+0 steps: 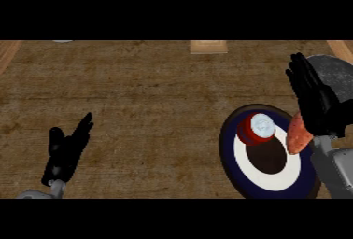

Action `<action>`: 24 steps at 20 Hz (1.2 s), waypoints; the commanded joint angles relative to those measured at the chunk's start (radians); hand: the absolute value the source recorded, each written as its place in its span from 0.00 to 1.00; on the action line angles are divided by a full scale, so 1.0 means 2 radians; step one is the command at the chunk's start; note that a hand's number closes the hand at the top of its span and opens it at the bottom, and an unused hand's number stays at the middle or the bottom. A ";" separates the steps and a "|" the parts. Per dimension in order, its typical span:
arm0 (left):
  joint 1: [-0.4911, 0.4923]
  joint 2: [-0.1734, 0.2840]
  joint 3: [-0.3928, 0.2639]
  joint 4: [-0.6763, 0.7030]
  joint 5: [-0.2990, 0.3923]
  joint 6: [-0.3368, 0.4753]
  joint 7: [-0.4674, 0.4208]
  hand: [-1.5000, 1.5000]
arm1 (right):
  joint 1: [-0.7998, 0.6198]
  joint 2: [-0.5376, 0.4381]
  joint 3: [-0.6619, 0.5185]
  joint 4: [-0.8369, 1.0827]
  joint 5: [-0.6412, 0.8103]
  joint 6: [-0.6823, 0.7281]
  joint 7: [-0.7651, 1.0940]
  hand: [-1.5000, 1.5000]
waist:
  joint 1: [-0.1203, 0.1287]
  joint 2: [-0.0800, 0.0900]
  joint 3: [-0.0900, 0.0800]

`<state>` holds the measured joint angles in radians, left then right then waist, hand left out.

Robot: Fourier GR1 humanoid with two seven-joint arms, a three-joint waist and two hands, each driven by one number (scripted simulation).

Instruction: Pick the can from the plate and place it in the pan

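A red can [256,129] with a silver top stands upright on the upper left part of a round plate [238,161] with a dark blue rim, a white ring and a dark centre. My right hand [317,100] hovers open just right of the plate, fingers straight and pointing away from me, apart from the can. Behind that hand lies the grey pan [338,71], partly hidden by it, at the right edge. My left hand [66,147] rests open at the lower left, fingers up, far from the plate.
An orange, elongated object [297,134] lies at the plate's right rim, under my right hand. A pale wooden block [208,46] sits at the counter's far edge. The counter top is brown wood, with a lighter strip along the left edge.
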<state>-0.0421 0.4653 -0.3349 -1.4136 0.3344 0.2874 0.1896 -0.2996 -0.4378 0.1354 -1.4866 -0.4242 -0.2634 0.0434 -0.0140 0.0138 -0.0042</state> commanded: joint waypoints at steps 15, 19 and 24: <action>-0.019 -0.086 -0.028 -0.067 0.045 -0.056 -0.036 0.50 | -0.135 -0.109 0.174 0.005 0.309 0.142 -0.321 0.00 | 0.019 -0.005 0.002; -0.034 -0.073 -0.008 -0.062 0.061 -0.068 -0.025 0.50 | -0.155 -0.185 0.253 -0.035 0.433 0.179 -0.214 0.00 | 0.013 -0.010 0.000; -0.031 -0.081 -0.010 -0.047 0.057 -0.064 -0.030 0.50 | -0.202 -0.238 0.320 -0.068 0.582 0.227 -0.107 0.00 | 0.007 -0.015 -0.002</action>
<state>-0.1090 0.3088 -0.3508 -1.5127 0.4486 0.1629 0.1290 -0.6468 -0.8399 0.6839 -1.5895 0.5370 0.1329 -0.2908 0.0052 -0.0104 -0.0058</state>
